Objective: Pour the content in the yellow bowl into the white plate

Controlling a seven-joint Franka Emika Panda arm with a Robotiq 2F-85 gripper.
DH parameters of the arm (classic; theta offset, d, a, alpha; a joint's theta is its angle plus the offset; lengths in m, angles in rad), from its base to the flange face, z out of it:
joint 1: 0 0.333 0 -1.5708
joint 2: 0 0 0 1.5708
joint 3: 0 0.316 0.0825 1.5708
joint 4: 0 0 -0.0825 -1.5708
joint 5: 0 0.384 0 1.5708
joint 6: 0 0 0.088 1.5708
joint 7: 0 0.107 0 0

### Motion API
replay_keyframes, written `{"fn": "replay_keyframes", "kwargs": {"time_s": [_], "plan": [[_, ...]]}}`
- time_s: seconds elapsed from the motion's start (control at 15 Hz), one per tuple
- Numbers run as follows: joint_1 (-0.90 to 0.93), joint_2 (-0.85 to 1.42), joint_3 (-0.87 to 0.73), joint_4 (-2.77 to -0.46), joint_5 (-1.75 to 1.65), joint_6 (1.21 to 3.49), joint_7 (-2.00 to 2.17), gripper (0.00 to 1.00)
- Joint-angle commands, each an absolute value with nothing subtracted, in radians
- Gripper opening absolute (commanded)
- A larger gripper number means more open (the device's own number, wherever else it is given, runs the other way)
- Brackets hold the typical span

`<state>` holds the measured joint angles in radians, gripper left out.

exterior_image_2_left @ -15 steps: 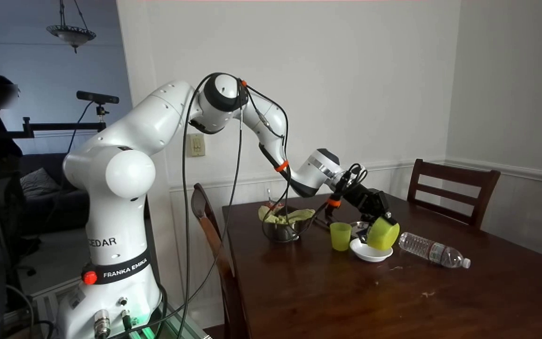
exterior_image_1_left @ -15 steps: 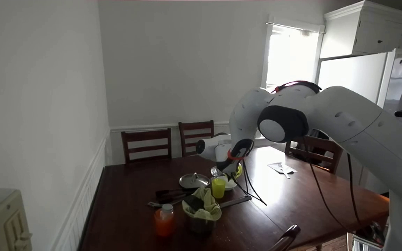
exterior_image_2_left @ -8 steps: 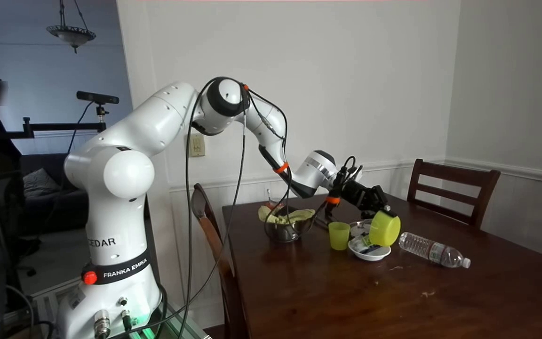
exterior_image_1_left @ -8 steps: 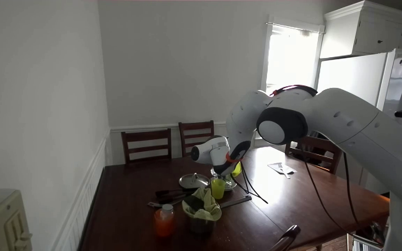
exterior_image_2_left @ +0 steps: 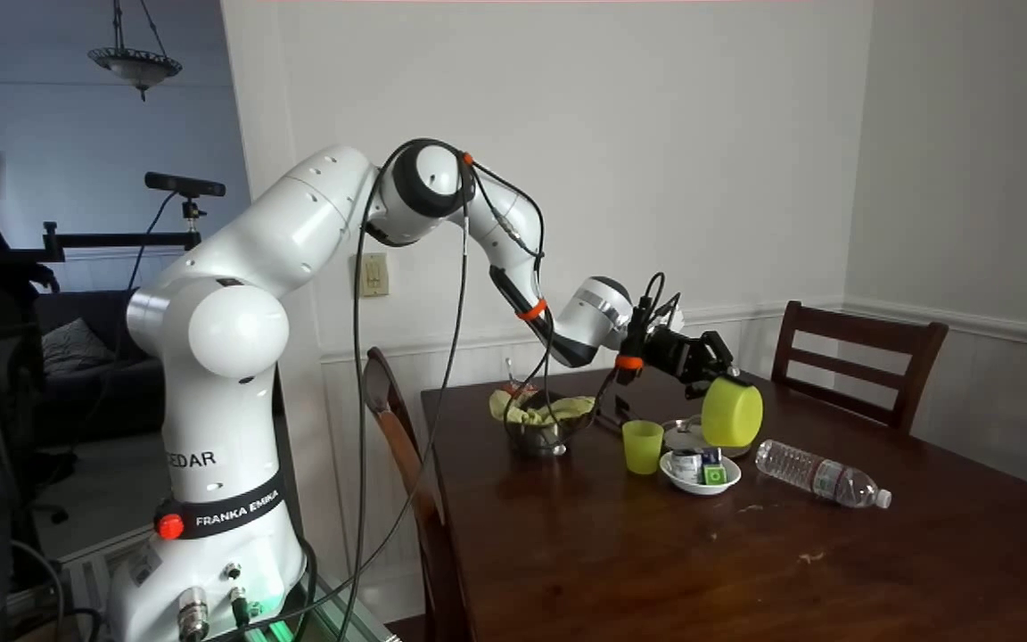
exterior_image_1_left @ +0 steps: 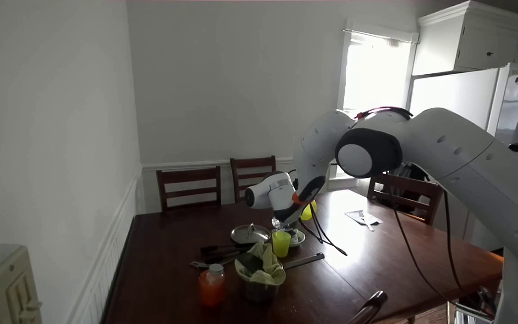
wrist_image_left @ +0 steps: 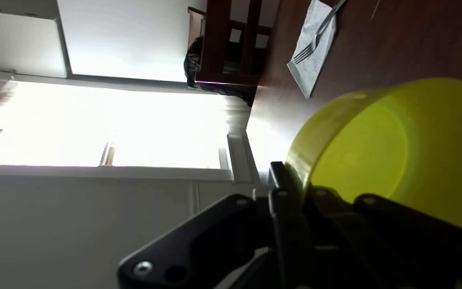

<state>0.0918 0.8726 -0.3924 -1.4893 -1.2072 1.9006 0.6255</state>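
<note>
The yellow bowl (exterior_image_2_left: 733,413) is tipped on its side above the white plate (exterior_image_2_left: 697,488). My gripper (exterior_image_2_left: 720,378) is shut on the bowl's rim. In the wrist view, the fingers (wrist_image_left: 304,188) pinch the wall of the bowl (wrist_image_left: 359,148), and the visible inside looks bare. The plate holds small items: a white piece (exterior_image_2_left: 685,465), a dark blue piece and a green packet (exterior_image_2_left: 714,475). In an exterior view, the bowl (exterior_image_1_left: 308,210) is partly behind the arm, and the plate (exterior_image_1_left: 301,237) is partly behind the cup.
A yellow-green cup (exterior_image_2_left: 643,448) stands beside the plate. A clear bottle (exterior_image_2_left: 821,474) lies nearby. A metal bowl with cloth (exterior_image_1_left: 260,274), an orange-red cup (exterior_image_1_left: 212,288), a metal lid (exterior_image_1_left: 250,234) and utensils (exterior_image_1_left: 225,249) are around. A fork on a napkin (wrist_image_left: 311,48) lies farther off.
The bowl has moved up, still tilted. Small items have come out and now lie in the plate, which showed none a second ago.
</note>
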Motion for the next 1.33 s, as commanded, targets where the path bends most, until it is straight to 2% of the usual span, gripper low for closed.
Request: {"fn": "replay_keyframes", "kwargs": {"time_s": [0.0, 0.6, 0.87, 1.27], "plan": [[-0.023, 0.68, -0.291, -1.598, -1.203, 1.983, 0.605, 0.01], [-0.281, 0.322, -0.256, -1.879, -1.002, 2.246, 0.462, 0.01], [-0.367, 0.29, -0.288, -1.953, -0.797, 2.339, 0.362, 0.01], [-0.449, 0.357, -0.317, -2.006, -0.402, 2.421, 0.203, 0.01]]}}
